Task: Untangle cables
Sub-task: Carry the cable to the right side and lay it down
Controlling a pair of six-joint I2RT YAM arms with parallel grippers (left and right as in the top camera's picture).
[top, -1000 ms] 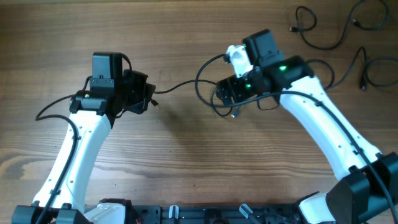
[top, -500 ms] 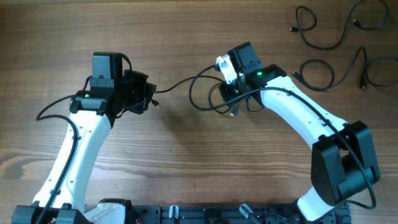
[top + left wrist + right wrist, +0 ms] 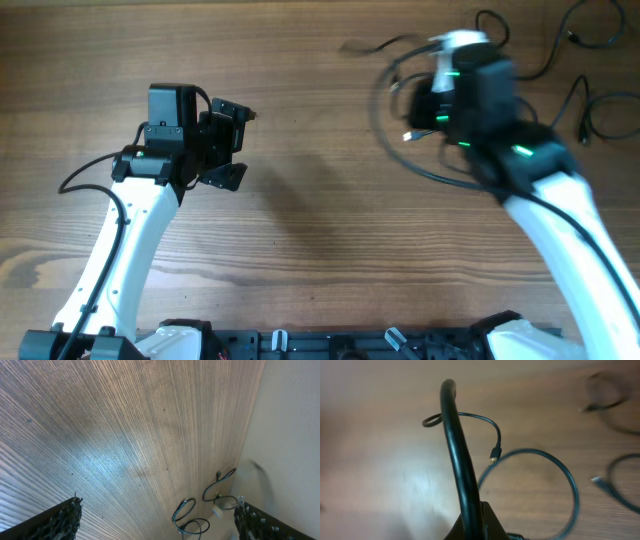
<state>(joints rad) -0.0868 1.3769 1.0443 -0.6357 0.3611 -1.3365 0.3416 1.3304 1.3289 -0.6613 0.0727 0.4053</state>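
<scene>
Warm brown wood grain covers the desk (image 3: pixel 320 250), and a pale wall (image 3: pixel 290 420) shows past its far edge in the left wrist view. Toward the far right part of the desk the right gripper (image 3: pixel 475 526) appears smeared by motion blur from overhead, its fingers pressed together on the held cable (image 3: pixel 455 445). In the right wrist view the arm's own cable passes in front of the dark fingertips at the bottom edge and arches away as a smooth, glossy black cord, looking thick because it is so close to the lens. Beyond it lie thinner black cords: a small loop (image 3: pixel 470 415) that ends in a tiny gold-coloured plug, and a larger loop (image 3: pixel 540 450) that sweeps round to the right. Whether these two belong to the pinched cord cannot be told. From overhead, dark loops hang around the blurred gripper, raised off the wood. In the far right corner the loose cables (image 3: pixel 583 110) lie flat as separate open curves with small plug ends, apart from one another. At the left side of the desk the left gripper (image 3: pixel 228 145) hangs above bare wood with its jaws spread wide and nothing between them; its own camera shows the two ribbed black fingers (image 3: pixel 62 519) at the lower corners, well apart, and the cords small near the far edge.
</scene>
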